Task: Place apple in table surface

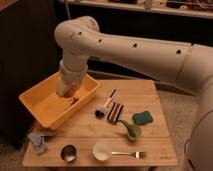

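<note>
Heads up, you can't really see the gripper (70,94) here: the wrist covers it, up above the yellow bin (37,107) at the table surface (150,125) left edge. There's an orange-red smudge under it, maybe the apple (70,91), too blurry to call. The robot's arm (135,50) runs off the right edge.

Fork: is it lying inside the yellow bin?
No. The fork lies on the table beside the white cup; the claw is over the bin.

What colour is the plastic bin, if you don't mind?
Yellow-orange plastic bin, camera view; end effector above it.
</note>
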`<state>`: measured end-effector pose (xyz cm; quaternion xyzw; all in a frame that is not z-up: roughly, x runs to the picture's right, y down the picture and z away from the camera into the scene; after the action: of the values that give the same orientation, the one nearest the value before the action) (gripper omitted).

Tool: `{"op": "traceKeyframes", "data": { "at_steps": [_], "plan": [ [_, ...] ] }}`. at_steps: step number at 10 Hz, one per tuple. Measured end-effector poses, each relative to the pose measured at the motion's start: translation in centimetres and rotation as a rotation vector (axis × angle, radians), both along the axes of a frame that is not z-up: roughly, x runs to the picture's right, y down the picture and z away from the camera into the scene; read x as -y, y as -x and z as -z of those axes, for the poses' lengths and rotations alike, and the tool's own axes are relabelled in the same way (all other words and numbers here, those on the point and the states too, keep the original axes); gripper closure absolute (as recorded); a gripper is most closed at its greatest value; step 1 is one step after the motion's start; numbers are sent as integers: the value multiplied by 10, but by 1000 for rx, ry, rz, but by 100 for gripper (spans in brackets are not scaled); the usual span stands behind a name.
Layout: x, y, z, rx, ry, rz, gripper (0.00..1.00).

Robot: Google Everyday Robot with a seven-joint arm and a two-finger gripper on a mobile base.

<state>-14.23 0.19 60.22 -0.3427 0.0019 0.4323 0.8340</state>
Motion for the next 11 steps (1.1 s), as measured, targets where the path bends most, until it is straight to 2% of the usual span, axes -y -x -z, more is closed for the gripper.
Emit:
{"op": "traceKeyframes", "data": {
  "at_steps": [2,3,4,6,8,11],
  "plan": [
    [-32,-14,-45,-40,40,-19,100],
    [-44,-19,-61,-58,56,-22,100],
    [-64,-27,-86,-91,90,-24,100],
    [-90,-39,-119,-145,137,-19,100],
    [-125,-46,-160,-212,204,0,100],
    [-159,-56,-195,-248,268,4,100]
  ]
}}
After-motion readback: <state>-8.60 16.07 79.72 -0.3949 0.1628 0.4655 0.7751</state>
